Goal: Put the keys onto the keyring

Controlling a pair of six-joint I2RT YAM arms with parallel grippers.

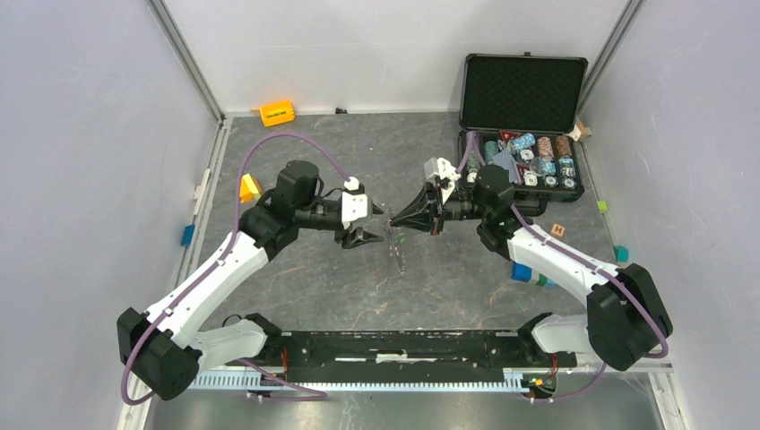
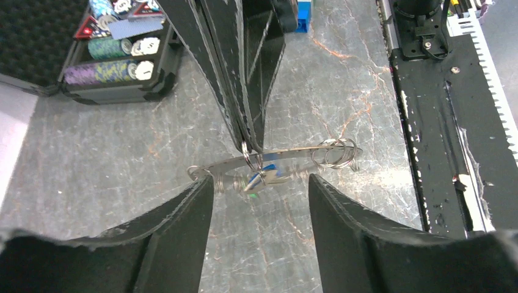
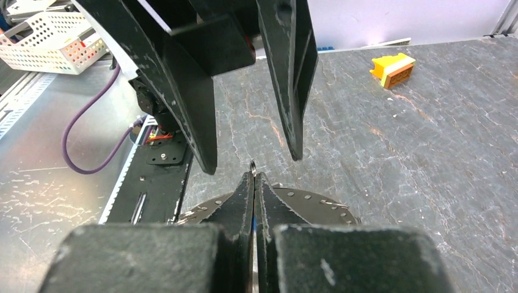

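Starting at the left gripper (image 2: 259, 186): jaws are spread wide with nothing between them, one finger on either side of the dangling bits and not touching any of it. The right gripper (image 3: 253, 178) is pinched completely shut on the rim of the keyring (image 3: 311, 206), holding it flat-ish above the table (image 2: 110, 159). I can't tell whether the tips have the rim itself or a thin wire loop on it.

The keys (image 2: 264, 177) show as a blurry green and blue blob hanging just under the ring, right below the pinch. They look hooked on, but it's too fuzzy to swear to. A couple of small split rings (image 2: 335, 152) sit further along the rim. The poker chip case (image 2: 116, 61) is well off to the side.

My read is the keys are on or nearly on, and the left gripper is closing for another grasp. I'd close the left jaws gently so neither finger clips the ring or swings the keys. The right pinch shouldn't loosen until the ring is down on the table.
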